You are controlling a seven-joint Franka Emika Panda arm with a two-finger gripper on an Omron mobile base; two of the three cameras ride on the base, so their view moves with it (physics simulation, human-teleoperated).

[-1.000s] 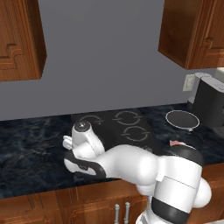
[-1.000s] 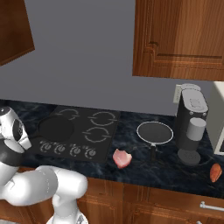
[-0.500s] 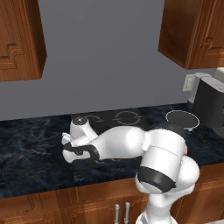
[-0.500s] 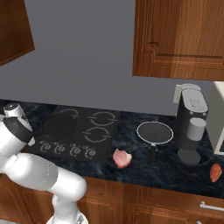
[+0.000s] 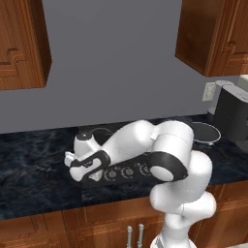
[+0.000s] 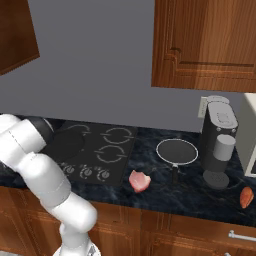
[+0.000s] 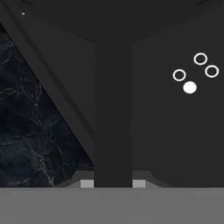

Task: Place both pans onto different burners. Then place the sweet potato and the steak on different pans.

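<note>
Where the hand view looks down, the gripper (image 7: pixel 113 183) is clamped on the long handle of the black pan (image 7: pixel 113 109). Black pan (image 6: pixel 62 145): left of the right base frame, on the cooktop's (image 6: pixel 107 160) near-left burner. Silver-rimmed pan (image 6: pixel 177 151): centre right, on the counter (image 6: pixel 185 192). Steak (image 6: pixel 139 181): lower centre. Sweet potato (image 6: pixel 245 197): lower right.

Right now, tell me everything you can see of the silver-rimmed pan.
The silver-rimmed pan is round and shallow, dark inside with a pale, metallic-looking rim, and nothing lies in it. A short dark handle points toward the front edge of the counter. The pan sits flat and upright on the dark marbled counter, between the cooktop and the coffee machine, on no burner. The steak lies apart from it, toward the front and the cooktop side.
</note>
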